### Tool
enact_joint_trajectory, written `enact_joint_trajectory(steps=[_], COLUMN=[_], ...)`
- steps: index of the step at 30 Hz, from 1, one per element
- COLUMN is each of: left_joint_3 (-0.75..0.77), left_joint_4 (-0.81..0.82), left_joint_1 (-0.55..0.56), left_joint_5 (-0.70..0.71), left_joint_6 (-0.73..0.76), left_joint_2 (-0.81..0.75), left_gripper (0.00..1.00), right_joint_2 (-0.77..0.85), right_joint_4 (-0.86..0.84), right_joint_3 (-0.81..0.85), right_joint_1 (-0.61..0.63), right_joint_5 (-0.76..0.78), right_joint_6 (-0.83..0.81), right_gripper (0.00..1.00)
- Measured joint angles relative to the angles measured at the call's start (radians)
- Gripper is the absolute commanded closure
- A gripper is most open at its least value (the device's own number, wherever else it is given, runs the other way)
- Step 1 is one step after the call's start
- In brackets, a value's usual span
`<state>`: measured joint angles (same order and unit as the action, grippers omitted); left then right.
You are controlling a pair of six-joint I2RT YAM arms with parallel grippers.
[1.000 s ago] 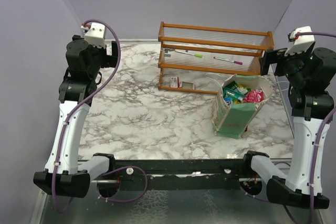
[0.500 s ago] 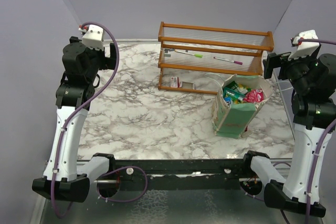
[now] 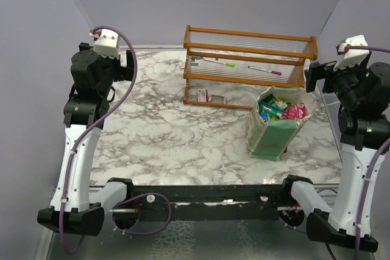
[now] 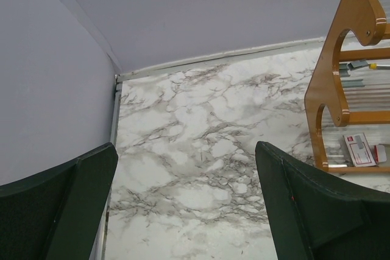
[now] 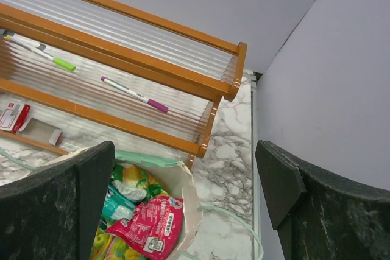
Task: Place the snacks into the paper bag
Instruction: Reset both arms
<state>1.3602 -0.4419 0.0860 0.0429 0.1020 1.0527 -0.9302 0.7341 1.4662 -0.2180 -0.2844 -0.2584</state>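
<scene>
At 3 o'clock on the table [image 3: 183,141], the bag [image 3: 274,141] was seen upright w/ snacks [image 3: 279,109] inside, approx. 7 o'clock of the nearer R gripper [image 5: 183,153]. It and the L gripper [image 4: 186,150] were spread wide, empty.

The marble table [image 3: 177,138] carries a pale-green paper bag [image 3: 275,137] just beside a wooden rack [image 3: 247,59].

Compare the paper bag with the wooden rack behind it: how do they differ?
The paper bag is pale-green paper, while the rack is brown wood with clear ribbed shelves. The bag stands narrow and open-topped; the rack spreads much wider. The bag holds the snacks, whereas the rack holds a green-tipped pen, a purple-tipped pen and a small red-and-white item. Both stand upright on the marble table.
</scene>
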Motion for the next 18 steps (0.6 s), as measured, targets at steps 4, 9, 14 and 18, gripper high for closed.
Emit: enact_joint_trajectory(steps=[4,9,14,18], left_joint_3=[0.000,0.000,0.000,0.000], left_joint_4=[0.000,0.000,0.000,0.000], left_joint_1=[0.000,0.000,0.000,0.000], left_joint_5=[0.000,0.000,0.000,0.000], left_joint_6=[-0.003,-0.007,-0.013,-0.016], left_joint_2=[0.000,0.004,0.014,0.016], left_gripper=[0.01,0.01,0.01,0.01], right_joint_2=[0.000,0.000,-0.001,-0.003], right_joint_4=[0.000,-0.001,-0.001,-0.002], right_joint_3=[0.000,-0.005,-0.014,-0.019], right_joint_1=[0.000,0.000,0.000,0.000], right_joint_5=[-0.002,-0.004,-0.010,-0.013], right_joint_6=[-0.001,-0.001,-0.001,-0.001], right_gripper=[0.01,0.01,0.01,0.01])
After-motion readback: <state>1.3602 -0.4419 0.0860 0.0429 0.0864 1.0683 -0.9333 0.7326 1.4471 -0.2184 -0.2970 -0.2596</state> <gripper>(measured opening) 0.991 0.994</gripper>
